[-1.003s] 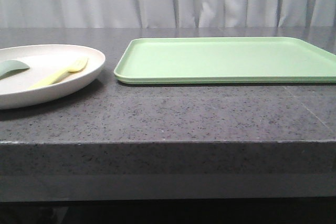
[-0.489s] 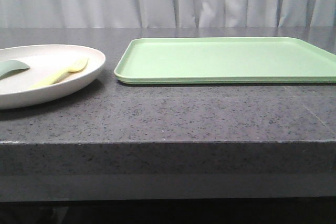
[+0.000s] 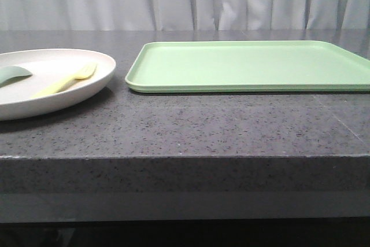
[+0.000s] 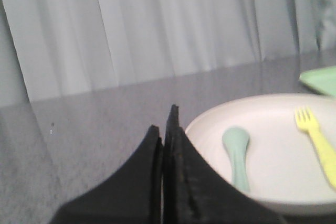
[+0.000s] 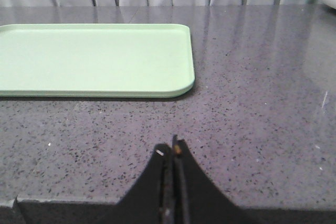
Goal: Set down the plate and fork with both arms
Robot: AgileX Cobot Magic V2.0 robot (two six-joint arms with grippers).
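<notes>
The cream plate sits at the table's left, cut by the front view's edge. The pale yellow fork lies in it, with a teal utensil piece beside it. In the left wrist view the plate, fork and teal piece show beside my left gripper, which is shut and empty, close to the plate's rim. My right gripper is shut and empty over bare table, short of the tray. Neither gripper shows in the front view.
A light green rectangular tray lies at centre right of the dark speckled table; it also shows in the right wrist view. A grey curtain hangs behind. The table's front edge is near the camera.
</notes>
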